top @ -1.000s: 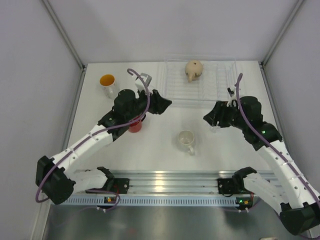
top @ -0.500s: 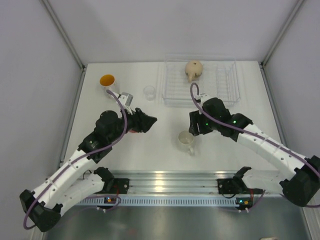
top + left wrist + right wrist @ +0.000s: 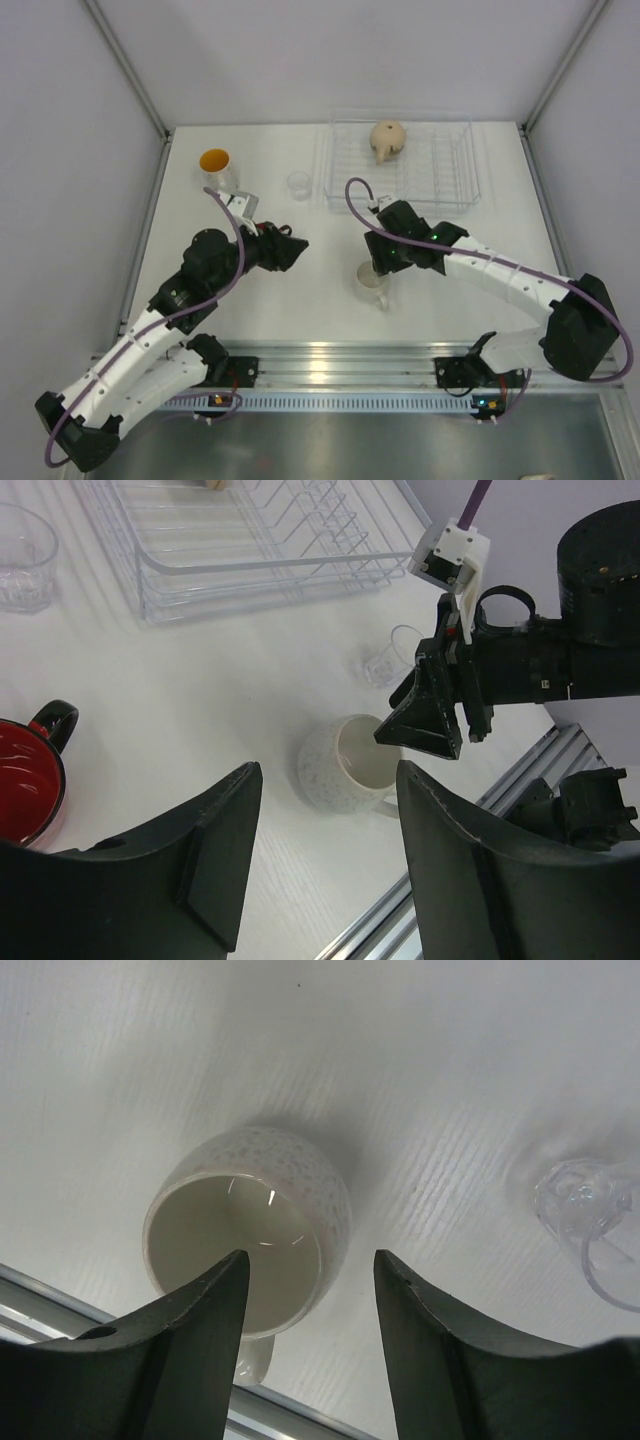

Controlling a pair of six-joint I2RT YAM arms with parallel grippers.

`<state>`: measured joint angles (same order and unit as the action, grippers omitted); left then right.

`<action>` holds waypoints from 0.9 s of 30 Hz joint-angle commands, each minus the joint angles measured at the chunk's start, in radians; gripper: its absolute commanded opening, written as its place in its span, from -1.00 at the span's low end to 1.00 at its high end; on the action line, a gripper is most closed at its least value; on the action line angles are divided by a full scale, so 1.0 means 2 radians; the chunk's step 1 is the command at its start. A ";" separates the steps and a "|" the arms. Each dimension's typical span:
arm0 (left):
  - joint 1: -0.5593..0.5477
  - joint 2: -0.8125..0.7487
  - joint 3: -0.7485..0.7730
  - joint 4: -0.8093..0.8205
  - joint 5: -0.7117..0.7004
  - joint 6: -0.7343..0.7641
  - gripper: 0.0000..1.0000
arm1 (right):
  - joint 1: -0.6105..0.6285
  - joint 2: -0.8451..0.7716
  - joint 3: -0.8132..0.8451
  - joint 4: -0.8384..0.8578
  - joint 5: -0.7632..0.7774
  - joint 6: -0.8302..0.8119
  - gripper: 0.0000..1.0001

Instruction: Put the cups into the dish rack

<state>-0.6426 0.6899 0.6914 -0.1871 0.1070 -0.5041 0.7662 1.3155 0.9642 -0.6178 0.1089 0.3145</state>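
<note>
bare table (image 3: 300,1050) around white mug (image 3: 250,1230), glass (image 3: 585,1205) near

The dish rack (image 3: 445,170) stands at the back of the bench (image 3: 300,310), right of centre. The racked mug (image 3: 388,138) rests in its back part, left of the rack's middle. Just left of the rack stands a tumbler (image 3: 298,184), and farther left of the rack, near the bench's back corner, stands a cup (image 3: 215,162). In front of the rack, well apart from it, the middle mug (image 3: 372,282) stands upright, with the right hand (image 3: 310,1260) directly above its rim, fingers apart. A handled glass (image 3: 385,662) also sits in front of the rack, nearer to it than the middle mug. Front-left of the rack sits the left mug (image 3: 25,780), beside the left hand (image 3: 328,770), whose fingers are spread with nothing between them.
</note>
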 commanded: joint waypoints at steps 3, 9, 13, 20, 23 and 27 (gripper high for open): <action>-0.001 -0.021 -0.008 0.011 -0.013 -0.009 0.23 | 0.016 0.022 0.006 0.030 0.027 0.001 0.05; 0.000 -0.032 -0.011 0.010 -0.003 -0.012 0.24 | 0.020 0.046 -0.002 0.042 0.029 0.002 -0.03; 0.000 -0.039 -0.014 0.011 -0.009 -0.012 0.23 | 0.021 0.058 -0.008 0.049 0.031 0.006 -0.08; -0.001 -0.042 -0.014 0.011 -0.007 -0.017 0.23 | 0.024 0.081 -0.004 0.047 0.048 0.014 -0.17; -0.001 -0.044 -0.017 0.011 -0.007 -0.017 0.22 | 0.026 0.087 -0.001 0.046 0.055 0.015 -0.27; -0.001 -0.046 -0.020 0.011 -0.007 -0.017 0.22 | 0.027 0.083 0.003 0.044 0.064 0.018 -0.64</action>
<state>-0.6426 0.6121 0.6559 -0.1886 0.0921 -0.5301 0.7994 1.4883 0.9489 -0.5648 0.2024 0.3347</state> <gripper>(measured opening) 0.611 0.217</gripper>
